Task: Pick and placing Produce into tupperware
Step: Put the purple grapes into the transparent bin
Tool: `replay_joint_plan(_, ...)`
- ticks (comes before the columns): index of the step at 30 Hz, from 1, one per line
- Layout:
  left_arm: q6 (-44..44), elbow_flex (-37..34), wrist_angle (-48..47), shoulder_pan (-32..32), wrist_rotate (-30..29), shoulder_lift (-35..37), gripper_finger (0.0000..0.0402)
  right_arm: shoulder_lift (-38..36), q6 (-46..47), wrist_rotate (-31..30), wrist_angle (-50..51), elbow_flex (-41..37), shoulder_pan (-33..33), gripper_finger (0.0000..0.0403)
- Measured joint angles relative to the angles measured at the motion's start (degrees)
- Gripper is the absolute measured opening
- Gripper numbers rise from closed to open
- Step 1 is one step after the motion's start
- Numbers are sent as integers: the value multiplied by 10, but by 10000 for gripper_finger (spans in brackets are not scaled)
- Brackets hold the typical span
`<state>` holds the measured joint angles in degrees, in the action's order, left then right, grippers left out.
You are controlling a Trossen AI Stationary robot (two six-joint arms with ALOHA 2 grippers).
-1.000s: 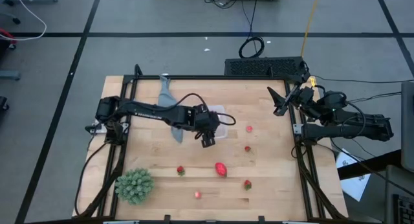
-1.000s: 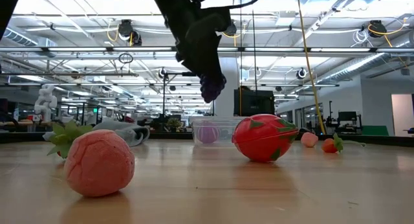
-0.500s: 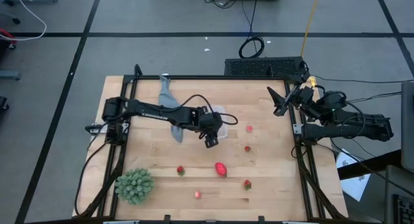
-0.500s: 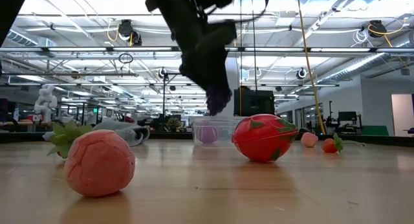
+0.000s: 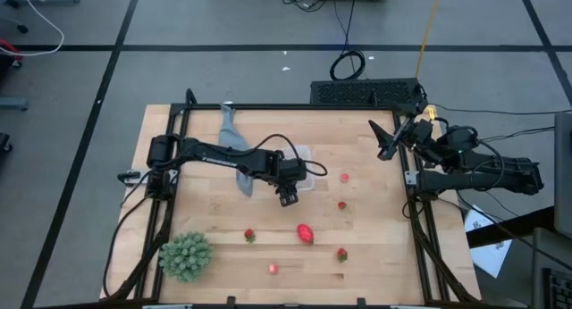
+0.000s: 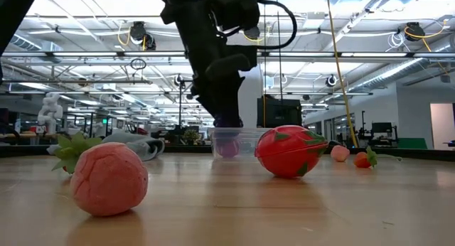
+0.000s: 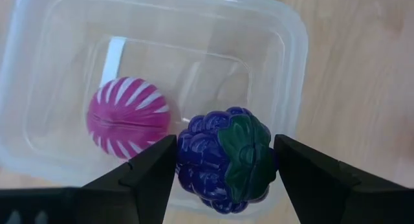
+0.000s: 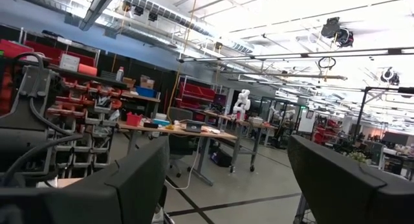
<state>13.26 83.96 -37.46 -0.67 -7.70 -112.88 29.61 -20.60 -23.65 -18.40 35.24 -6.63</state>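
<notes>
Over the tupperware (image 7: 284, 68) you see the left end effector (image 7: 223, 162) pinching the dark blue-purple fruit (image 7: 225, 159); it has descended within the last second, so release looks near. A magenta fruit (image 7: 128, 118) lies inside. Red berries (image 5: 340, 204) and the larger red-pink fruit (image 5: 306, 233) remain on the wooden worktop (image 5: 375, 246). The right end effector (image 5: 386, 141) waits spread at the worktop's edge. Beyond lies a bright workshop.

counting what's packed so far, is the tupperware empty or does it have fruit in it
Not empty. One magenta striped fruit lies in the tupperware. The left gripper holds a blue-purple berry over its edge, not yet released.
</notes>
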Motion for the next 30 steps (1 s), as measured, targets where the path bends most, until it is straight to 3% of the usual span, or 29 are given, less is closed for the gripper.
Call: replay_joint_plan(30, -11, 1, -13, -22, 1, -3, 257, 0, 2, 0, 0, 0, 0, 309)
